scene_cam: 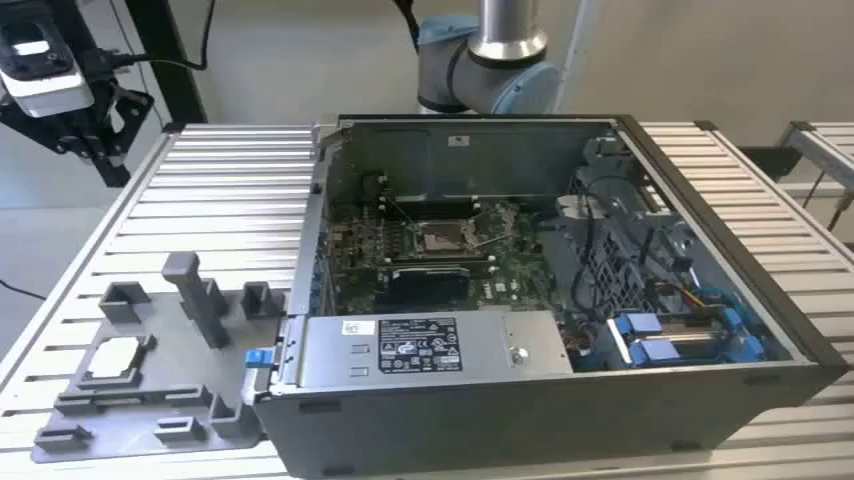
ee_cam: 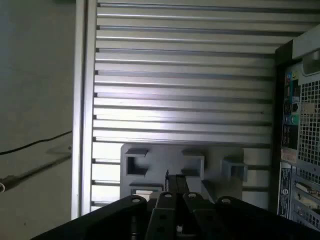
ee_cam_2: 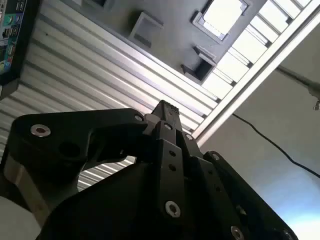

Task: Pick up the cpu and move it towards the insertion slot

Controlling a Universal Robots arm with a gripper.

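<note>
Your table (scene_cam: 227, 190) is ribbed bare aluminium, brushed, and it throws back bright glare. The tray (scene_cam: 160, 405) looks like matt grey plastic. The cpu (scene_cam: 118, 353) shows you a smooth, pale silver-white face. The insertion slot (scene_cam: 441, 236) has a shiny metal frame. The computer case (scene_cam: 534, 415) is dull grey sheet metal. The gripper (ee_cam_2: 167, 106) is matt black, with glossy screw heads.

Ribbed aluminium table (scene_cam: 200, 200) fills the exterior view; plain grey floor (scene_cam: 34, 250) at nine o'clock, crossed by a black cable (scene_cam: 16, 290).
</note>
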